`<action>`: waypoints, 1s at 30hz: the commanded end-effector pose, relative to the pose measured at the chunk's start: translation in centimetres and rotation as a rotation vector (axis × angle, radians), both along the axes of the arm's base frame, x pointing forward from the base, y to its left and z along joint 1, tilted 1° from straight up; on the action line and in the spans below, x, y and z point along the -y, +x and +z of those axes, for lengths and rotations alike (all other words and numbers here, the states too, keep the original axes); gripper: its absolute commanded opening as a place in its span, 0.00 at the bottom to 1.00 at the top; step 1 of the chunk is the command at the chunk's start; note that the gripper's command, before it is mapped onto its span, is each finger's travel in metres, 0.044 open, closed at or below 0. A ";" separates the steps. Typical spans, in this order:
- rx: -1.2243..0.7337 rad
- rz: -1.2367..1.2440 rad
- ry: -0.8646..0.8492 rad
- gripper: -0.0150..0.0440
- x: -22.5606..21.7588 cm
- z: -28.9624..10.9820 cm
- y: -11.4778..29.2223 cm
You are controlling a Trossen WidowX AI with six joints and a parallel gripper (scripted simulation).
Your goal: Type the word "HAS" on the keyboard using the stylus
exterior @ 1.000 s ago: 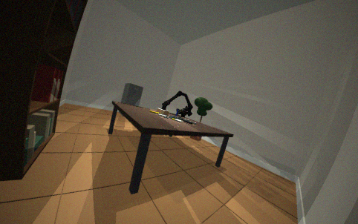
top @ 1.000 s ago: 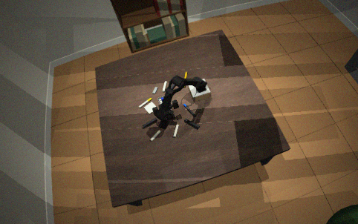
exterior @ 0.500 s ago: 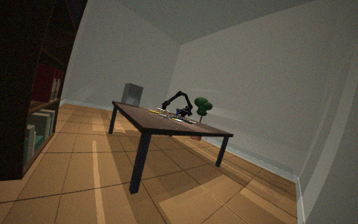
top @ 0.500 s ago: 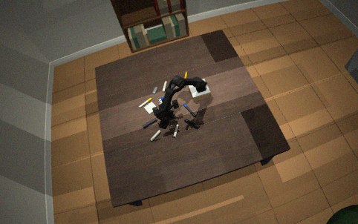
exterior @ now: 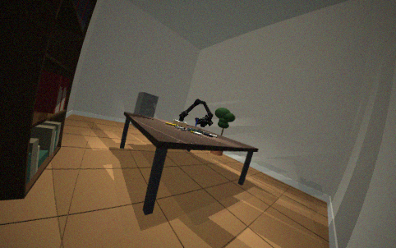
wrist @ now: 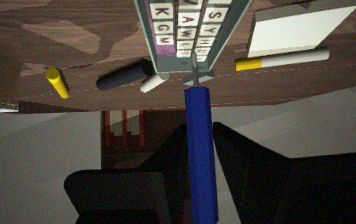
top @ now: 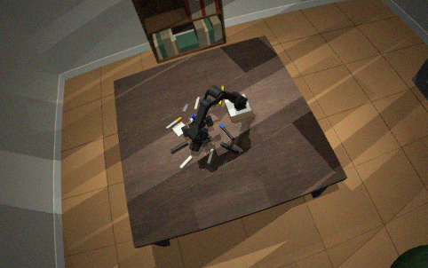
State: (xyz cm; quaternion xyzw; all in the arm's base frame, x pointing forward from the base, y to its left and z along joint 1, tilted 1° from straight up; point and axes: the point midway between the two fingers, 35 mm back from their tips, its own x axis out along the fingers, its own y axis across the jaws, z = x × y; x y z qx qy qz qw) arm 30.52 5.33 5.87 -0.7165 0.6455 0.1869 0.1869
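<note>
Gripper [wrist: 200, 165] clamped on blue stylus [wrist: 201, 150], dark fingers either side. Stylus's grey tip sits at the near end of the keyboard [wrist: 192, 30], around the H key. Past it on the table [wrist: 75, 35]: yellow-ended white pen [wrist: 282, 58] right, dark cylinder [wrist: 124, 75] and yellow marker [wrist: 57, 82] left.

A dark wooden desk [top: 266, 177] stood on sunlit tan floor tiles [top: 368, 133], a bookshelf [top: 179, 28] behind it, grey walls [exterior: 287, 82] around.

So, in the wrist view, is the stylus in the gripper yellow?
No, the stylus held in the gripper is blue with a grey tip; a yellow pen lies apart on the desk.
</note>
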 end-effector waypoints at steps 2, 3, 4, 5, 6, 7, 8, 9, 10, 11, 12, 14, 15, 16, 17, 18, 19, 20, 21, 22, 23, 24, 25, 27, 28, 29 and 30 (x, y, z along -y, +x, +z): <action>0.000 0.101 0.012 0.31 -0.1 0.4 0.2; 0.000 0.123 0.014 0.30 -0.1 0.4 0.2; 0.000 0.144 0.015 0.28 -0.1 0.5 0.2; 0.000 0.166 0.016 0.27 -0.1 0.5 0.3; 0.000 0.188 0.016 0.26 -0.1 0.6 0.3; 0.000 0.209 0.016 0.25 -0.1 0.7 0.3; 0.001 0.230 0.015 0.25 -0.1 0.8 0.3; 0.002 0.251 0.013 0.25 -0.1 0.8 0.4; 0.002 0.272 0.011 0.25 -0.2 0.9 0.4; 0.003 0.292 0.008 0.25 -0.2 1.0 0.4; 0.004 0.312 0.005 0.25 -0.2 1.1 0.4; 0.006 0.351 -0.003 0.25 -0.2 1.4 0.4; 0.007 0.371 -0.007 0.25 -0.2 1.5 0.4; 0.009 0.390 -0.012 0.25 -0.2 1.6 0.4; 0.010 0.408 -0.018 0.25 -0.2 1.7 0.4; 0.012 0.426 -0.024 0.25 -0.1 1.9 0.3; 0.013 0.441 -0.029 0.25 -0.1 2.0 0.3; 0.014 0.450 -0.033 0.25 -0.1 2.0 0.3; 0.014 0.453 -0.034 0.25 -0.1 2.1 0.3; 0.014 0.453 -0.034 0.25 -0.1 2.1 0.3; 0.014 0.453 -0.034 0.25 -0.1 2.1 0.3; 0.014 0.453 -0.034 0.25 -0.1 2.1 0.3; 0.014 0.453 -0.034 0.25 -0.1 2.1 0.3; 0.014 0.453 -0.034 0.25 -0.1 2.1 0.3; 0.014 0.453 -0.034 0.25 -0.1 1.9 0.3; 0.014 0.453 -0.034 0.25 -0.1 1.8 0.3; 0.014 0.453 -0.034 0.25 -0.1 1.5 0.3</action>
